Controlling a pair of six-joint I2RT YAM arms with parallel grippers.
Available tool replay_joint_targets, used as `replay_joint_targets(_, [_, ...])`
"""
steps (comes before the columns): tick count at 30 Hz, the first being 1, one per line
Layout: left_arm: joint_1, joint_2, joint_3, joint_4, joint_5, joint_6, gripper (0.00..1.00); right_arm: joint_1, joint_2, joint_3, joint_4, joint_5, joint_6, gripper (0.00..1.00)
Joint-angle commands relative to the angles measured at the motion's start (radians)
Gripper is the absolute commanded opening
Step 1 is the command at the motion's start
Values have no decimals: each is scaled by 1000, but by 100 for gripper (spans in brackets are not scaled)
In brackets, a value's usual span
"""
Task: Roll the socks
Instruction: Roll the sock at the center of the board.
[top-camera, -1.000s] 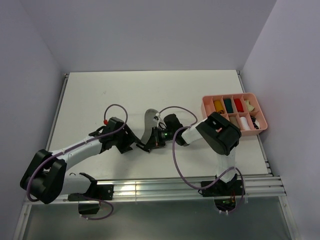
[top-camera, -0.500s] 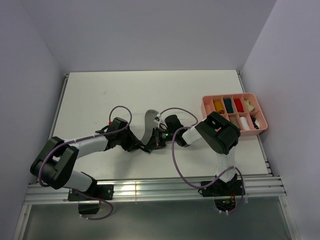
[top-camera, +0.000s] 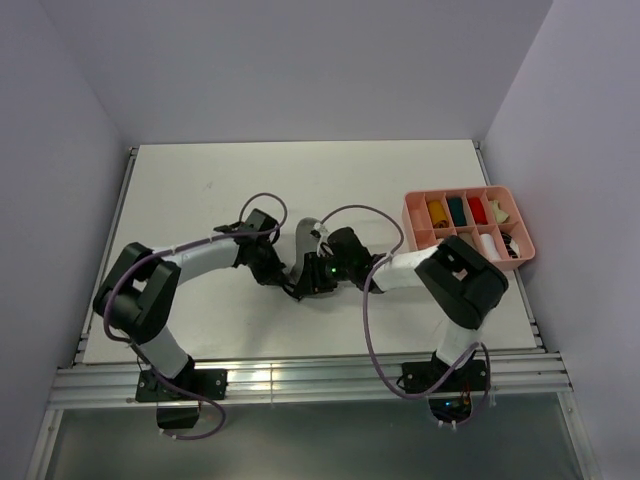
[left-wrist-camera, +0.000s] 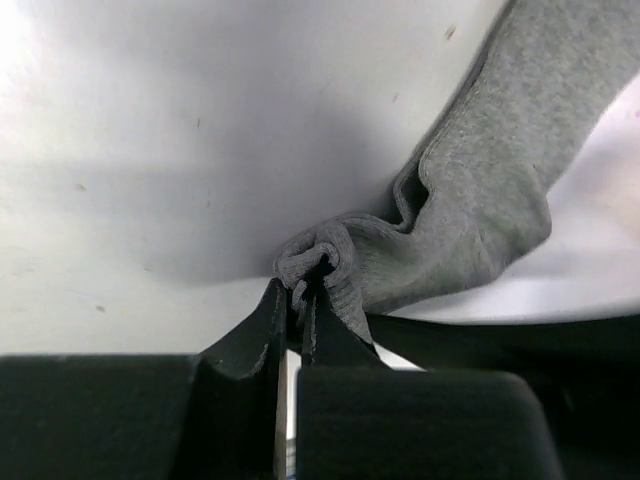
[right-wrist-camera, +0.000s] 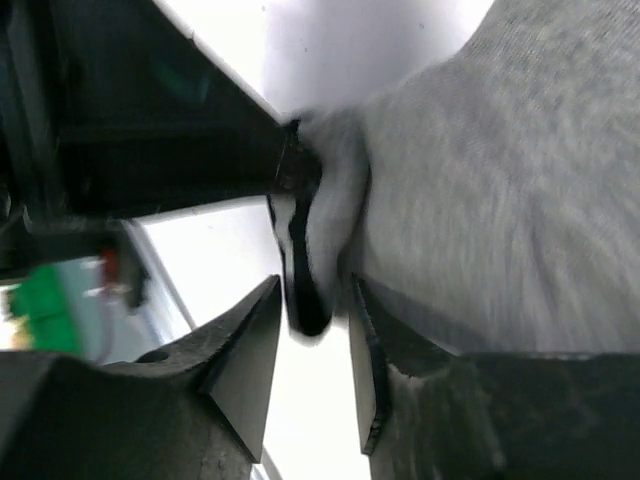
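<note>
One grey sock (top-camera: 303, 238) lies mid-table, its lower end bunched up between my two grippers. My left gripper (top-camera: 283, 277) is shut on a fold of that grey sock (left-wrist-camera: 480, 190); in the left wrist view the ribbed fabric is pinched at the tips of the left gripper (left-wrist-camera: 298, 290). My right gripper (top-camera: 304, 284) faces it from the right. In the right wrist view the right gripper (right-wrist-camera: 315, 288) stands open, and the sock's dark-striped cuff (right-wrist-camera: 300, 270) hangs loosely between its fingers. Other socks are rolled up in the pink tray.
A pink compartment tray (top-camera: 464, 191) with small rolled bundles stands at the table's right edge, beside the right arm's elbow. The left gripper's black body (right-wrist-camera: 150, 130) fills the upper left of the right wrist view. Walls enclose the table on three sides.
My left arm has reached right to the sock's bunched end and its gripper has shut on the fabric. My right gripper has opened off the cuff.
</note>
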Motion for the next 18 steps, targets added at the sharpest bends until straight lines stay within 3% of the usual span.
replay_joint_targets(1, [-24,48,135,-246,-163,125,0,52,-138,-13,-160,277,-149,42])
replay_joint_targets(3, [-31,77,208,-322,-228,138,0,78,-183,-21,-183,371,-178,44])
replay_joint_targets(8, [-39,155,304,-429,-249,175,0,225,-310,-19,-237,769,-257,49])
replay_joint_targets(12, [-53,229,367,-493,-269,202,0,336,-319,8,-220,909,-328,52])
replay_joint_targets(18, [-62,266,403,-518,-259,222,0,446,-194,109,-197,1000,-403,52])
